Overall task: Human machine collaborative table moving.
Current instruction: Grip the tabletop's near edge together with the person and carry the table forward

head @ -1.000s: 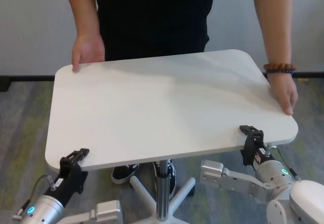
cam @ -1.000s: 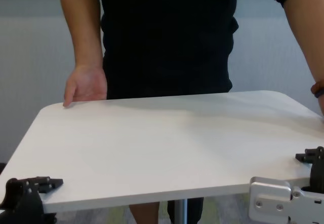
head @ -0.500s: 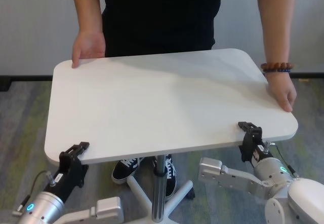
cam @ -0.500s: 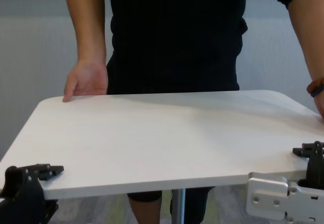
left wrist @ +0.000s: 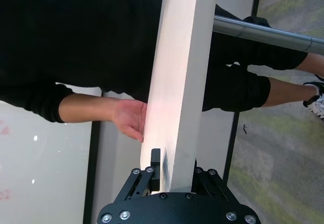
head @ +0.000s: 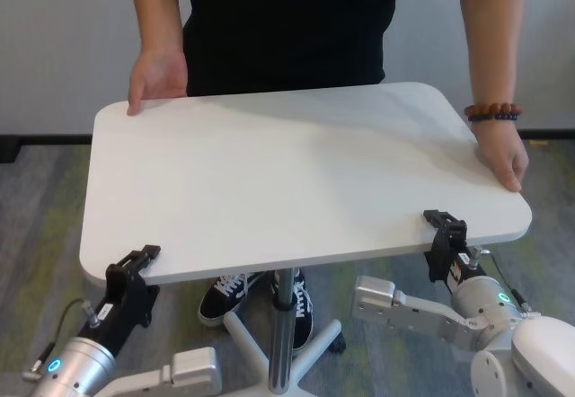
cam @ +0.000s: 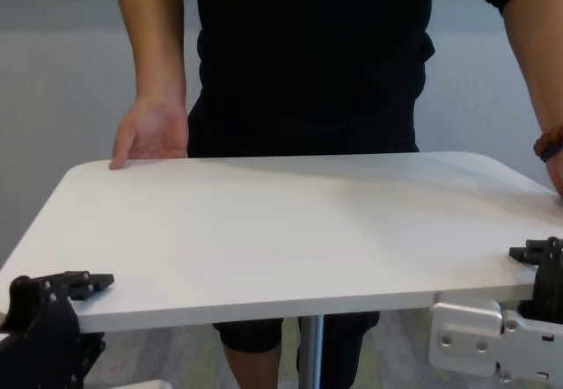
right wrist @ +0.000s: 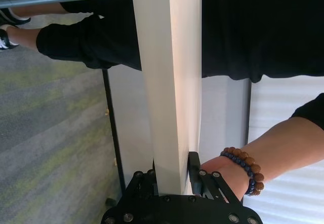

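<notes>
The white table (head: 296, 177) stands on a silver pole (head: 281, 334). My left gripper (head: 137, 267) is shut on the table's near left edge; the left wrist view shows the board (left wrist: 174, 107) clamped between its jaws. My right gripper (head: 444, 233) is shut on the near right edge, and the right wrist view shows the board (right wrist: 169, 92) clamped in it as well. The human (head: 287, 20) in black stands at the far side. One hand (head: 154, 78) rests on the far left corner. The hand with the beaded bracelet (head: 492, 110) grips the right edge.
The table's white star base (head: 269, 352) and the person's sneakers (head: 225, 294) are under the tabletop on grey-green carpet. A pale wall with a dark baseboard (head: 13, 145) runs behind the person. My silver forearms (head: 413, 312) lie below the near edge.
The tabletop has risen slightly and the person's feet have stayed about where they were. Both grippers stay clamped on the near edge.
</notes>
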You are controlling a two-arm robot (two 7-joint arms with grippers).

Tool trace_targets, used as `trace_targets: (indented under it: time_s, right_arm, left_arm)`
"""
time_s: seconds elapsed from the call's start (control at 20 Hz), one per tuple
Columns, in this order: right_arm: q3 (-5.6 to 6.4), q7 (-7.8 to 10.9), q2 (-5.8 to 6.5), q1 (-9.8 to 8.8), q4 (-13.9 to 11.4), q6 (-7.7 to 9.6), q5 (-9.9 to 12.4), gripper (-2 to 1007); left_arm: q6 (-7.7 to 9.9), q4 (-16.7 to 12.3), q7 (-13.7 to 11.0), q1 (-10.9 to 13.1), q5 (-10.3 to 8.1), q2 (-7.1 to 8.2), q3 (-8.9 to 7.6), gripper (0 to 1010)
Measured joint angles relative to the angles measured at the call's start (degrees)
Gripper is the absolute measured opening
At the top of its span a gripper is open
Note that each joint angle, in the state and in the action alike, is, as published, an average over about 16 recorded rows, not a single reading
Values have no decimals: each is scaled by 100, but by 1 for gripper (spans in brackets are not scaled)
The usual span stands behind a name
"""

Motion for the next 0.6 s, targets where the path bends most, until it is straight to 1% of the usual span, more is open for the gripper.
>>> trace_targets:
  time_s: [0.35,0.6]
  right_arm:
    - [85,-30,-53,11,69,-101,-68,289]
    - [156,-38,-92,53,154,-188,-101,290]
  left_arm:
    - [-7,-3,51,-54,84,-27,44,295]
    - [-27,30,45,-147,133,-44,107,295]
